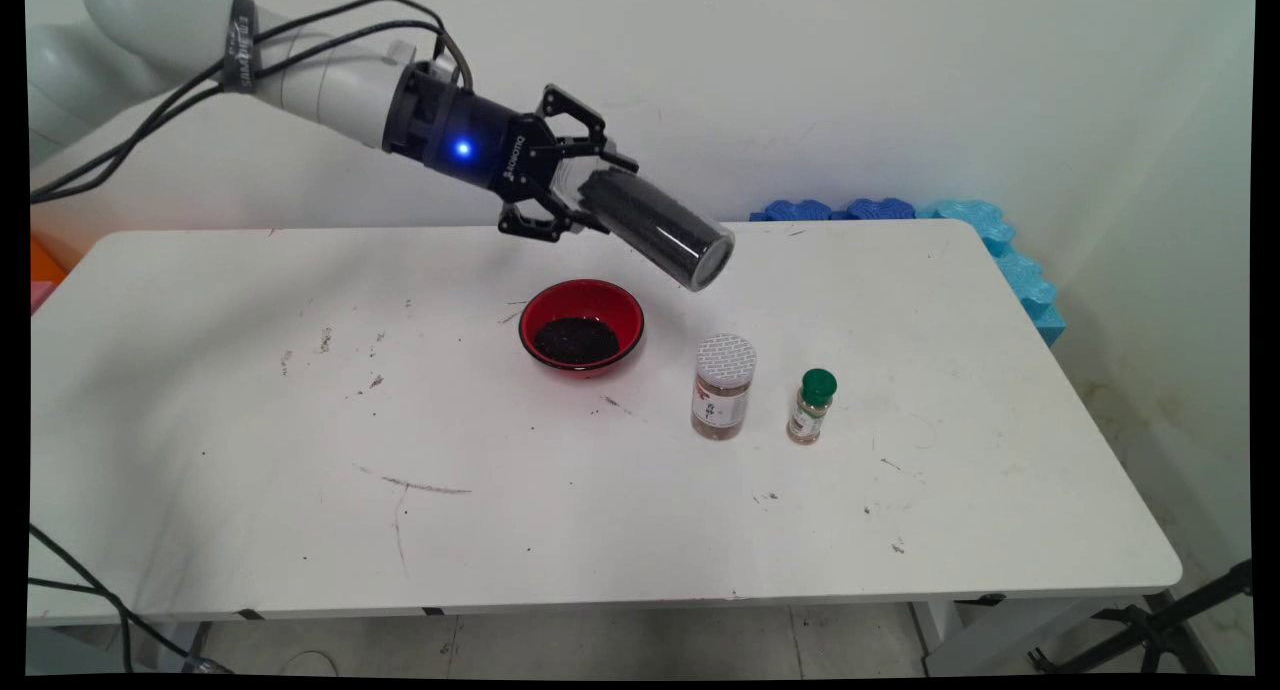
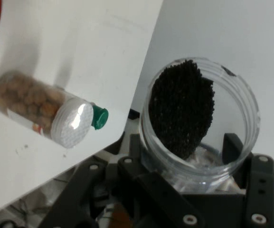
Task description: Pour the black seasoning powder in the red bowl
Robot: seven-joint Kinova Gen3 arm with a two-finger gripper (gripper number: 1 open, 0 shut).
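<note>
Above the bench [image 1: 250,390], right of the red bowl [image 1: 581,338] holding black grains, tool [image 1: 585,192] clenched on tilted clear jar [image 1: 655,228], grains remaining inside.

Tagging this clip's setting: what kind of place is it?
Probably a robot lab bench, not a kitchen: a bare white table against a plain wall, blue foam blocks at its far edge, and a cabled arm whose gripper holds a clear jar above a red bowl.

Clear jar [image 1: 655,232] of black grains, open, tilted, airborne above table
</note>
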